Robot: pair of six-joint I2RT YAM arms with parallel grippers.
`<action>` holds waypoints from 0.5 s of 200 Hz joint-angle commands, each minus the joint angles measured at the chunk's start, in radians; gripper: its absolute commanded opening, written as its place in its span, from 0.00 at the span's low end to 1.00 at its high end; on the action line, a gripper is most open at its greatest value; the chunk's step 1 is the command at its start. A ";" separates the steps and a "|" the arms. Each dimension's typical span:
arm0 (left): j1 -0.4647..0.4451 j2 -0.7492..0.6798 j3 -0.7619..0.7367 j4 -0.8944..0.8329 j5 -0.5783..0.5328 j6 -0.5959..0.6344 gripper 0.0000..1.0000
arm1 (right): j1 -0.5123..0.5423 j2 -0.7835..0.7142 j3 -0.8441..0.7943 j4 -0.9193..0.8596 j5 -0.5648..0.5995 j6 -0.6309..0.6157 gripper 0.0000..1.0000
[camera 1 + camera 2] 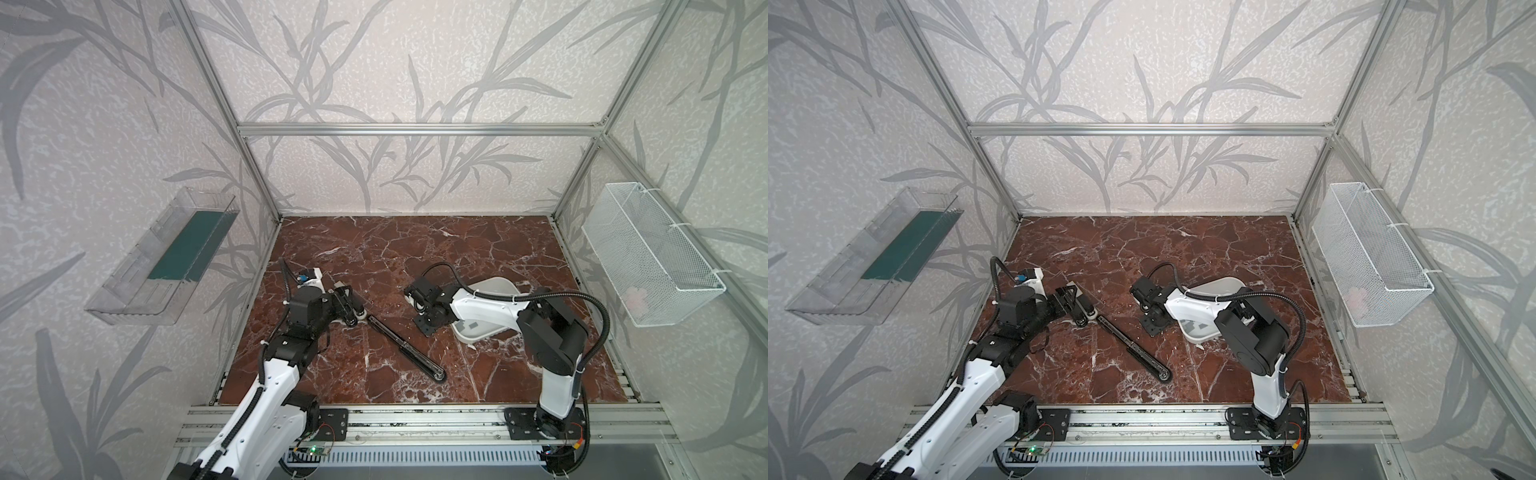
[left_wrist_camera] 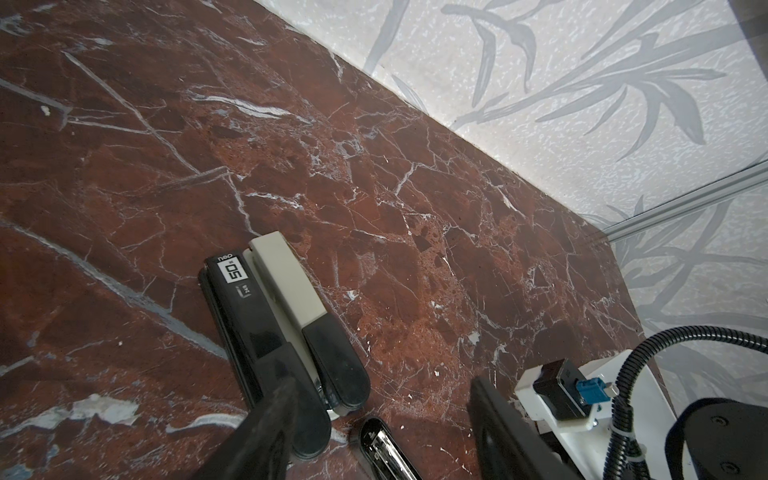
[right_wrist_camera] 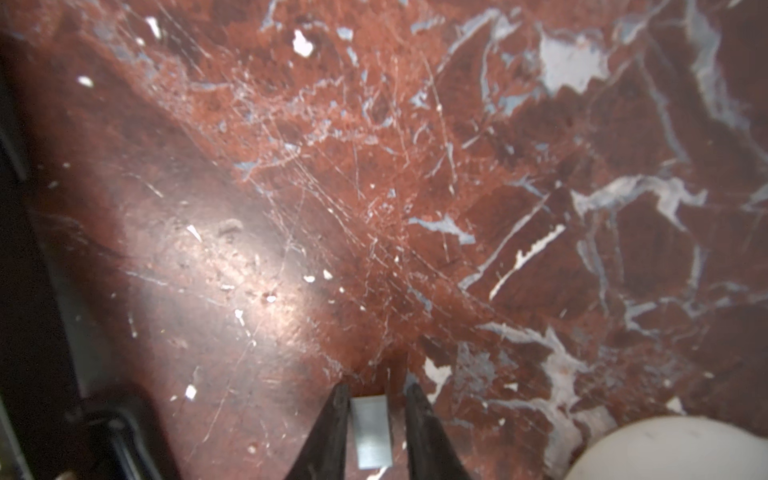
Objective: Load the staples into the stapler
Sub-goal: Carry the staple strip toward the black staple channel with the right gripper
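Near the tabletop's (image 1: 415, 249) middle, the right hand (image 3: 374, 392) hangs low, jaws set narrowly about a grey staple strip (image 3: 371, 430); whether it is clamped I cannot tell. A white dish (image 1: 498, 286) sits just beside, toward the right edge. By the left edge the left hand (image 1: 356, 316) stands half open over a closed stapler; another lies unfolded toward the front edge. Bare marble reaches the far edge.

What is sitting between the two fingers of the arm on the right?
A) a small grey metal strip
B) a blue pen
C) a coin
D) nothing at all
A: the right wrist view shows a small grey metal strip lying between the right arm's fingers, with the red marble table behind it.
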 commanded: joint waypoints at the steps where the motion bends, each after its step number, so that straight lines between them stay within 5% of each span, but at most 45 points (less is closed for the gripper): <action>1: -0.002 -0.006 0.018 0.005 -0.008 -0.003 0.68 | -0.003 -0.003 -0.023 -0.046 0.008 0.007 0.20; 100: -0.003 -0.014 0.013 0.002 -0.004 -0.014 0.68 | 0.009 -0.228 -0.102 -0.024 -0.013 0.044 0.16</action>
